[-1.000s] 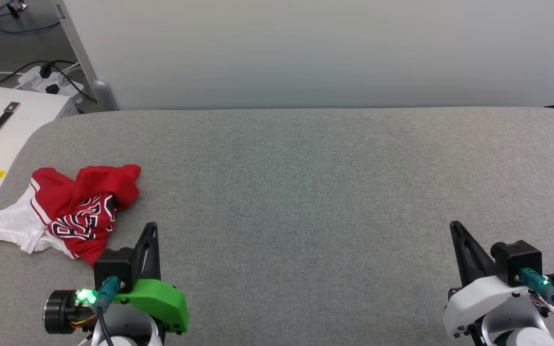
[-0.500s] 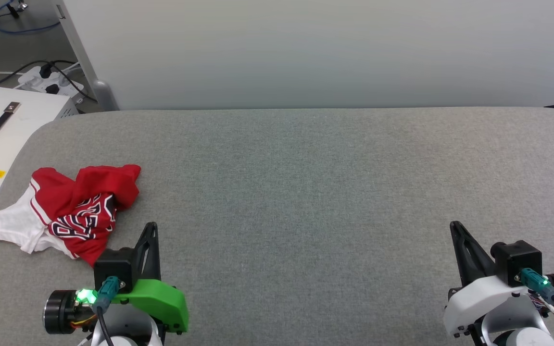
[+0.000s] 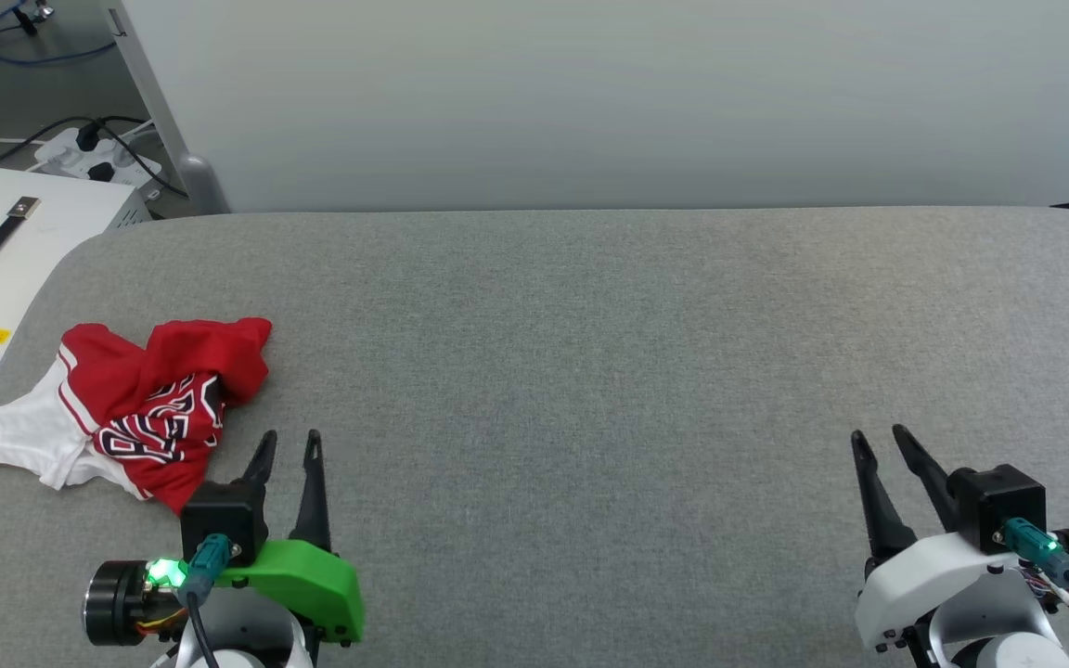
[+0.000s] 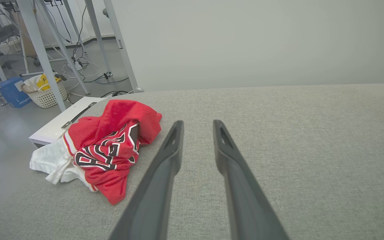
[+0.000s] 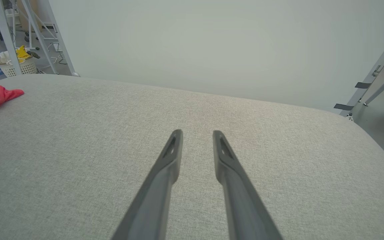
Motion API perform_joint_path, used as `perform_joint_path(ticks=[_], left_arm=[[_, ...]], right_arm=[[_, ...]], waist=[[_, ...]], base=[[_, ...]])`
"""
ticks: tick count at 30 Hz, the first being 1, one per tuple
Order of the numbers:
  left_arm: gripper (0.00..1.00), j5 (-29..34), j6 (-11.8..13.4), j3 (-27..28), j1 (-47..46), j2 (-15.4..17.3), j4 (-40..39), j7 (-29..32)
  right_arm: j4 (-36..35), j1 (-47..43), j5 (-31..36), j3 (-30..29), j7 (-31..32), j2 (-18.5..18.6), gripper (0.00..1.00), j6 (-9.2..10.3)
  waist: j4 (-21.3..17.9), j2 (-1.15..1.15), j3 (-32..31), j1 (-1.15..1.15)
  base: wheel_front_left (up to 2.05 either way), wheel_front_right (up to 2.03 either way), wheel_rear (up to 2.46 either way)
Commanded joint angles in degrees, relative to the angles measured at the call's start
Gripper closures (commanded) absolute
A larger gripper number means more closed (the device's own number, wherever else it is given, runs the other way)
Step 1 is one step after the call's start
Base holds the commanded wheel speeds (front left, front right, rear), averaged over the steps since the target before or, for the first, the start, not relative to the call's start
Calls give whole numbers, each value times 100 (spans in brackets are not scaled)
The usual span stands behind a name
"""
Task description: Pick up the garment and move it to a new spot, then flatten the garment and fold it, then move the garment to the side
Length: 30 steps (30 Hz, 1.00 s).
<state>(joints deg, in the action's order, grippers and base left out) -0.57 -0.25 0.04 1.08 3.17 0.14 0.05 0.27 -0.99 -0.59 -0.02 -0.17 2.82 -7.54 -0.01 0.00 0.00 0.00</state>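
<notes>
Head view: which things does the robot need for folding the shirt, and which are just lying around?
For the job: the garment, crumpled on the grey table; left gripper and right gripper, both with jaws open.

Just lying about: white box, power strip, metal leg.

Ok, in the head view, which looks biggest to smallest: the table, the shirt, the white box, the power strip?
Table, by far the largest.
Shirt and white box: about alike. The box is cut off at the picture's edge, so I won't rank them.
Power strip, smallest.
</notes>
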Motion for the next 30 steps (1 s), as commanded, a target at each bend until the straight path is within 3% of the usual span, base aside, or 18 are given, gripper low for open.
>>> perform_joint_path(ticks=[1,30], left_arm=[[0,-6,9,-2,-2,0,-1,-11],[0,-156,207,-82,-16,-7,-76,-379]], right_arm=[[0,-1,-9,-6,-11,0,0,0],[-241,-91,-500,-123,-374,1,0,1]], waist=[[0,0,1,0],[0,0,47,0]], base=[[0,0,0],[0,0,0]])
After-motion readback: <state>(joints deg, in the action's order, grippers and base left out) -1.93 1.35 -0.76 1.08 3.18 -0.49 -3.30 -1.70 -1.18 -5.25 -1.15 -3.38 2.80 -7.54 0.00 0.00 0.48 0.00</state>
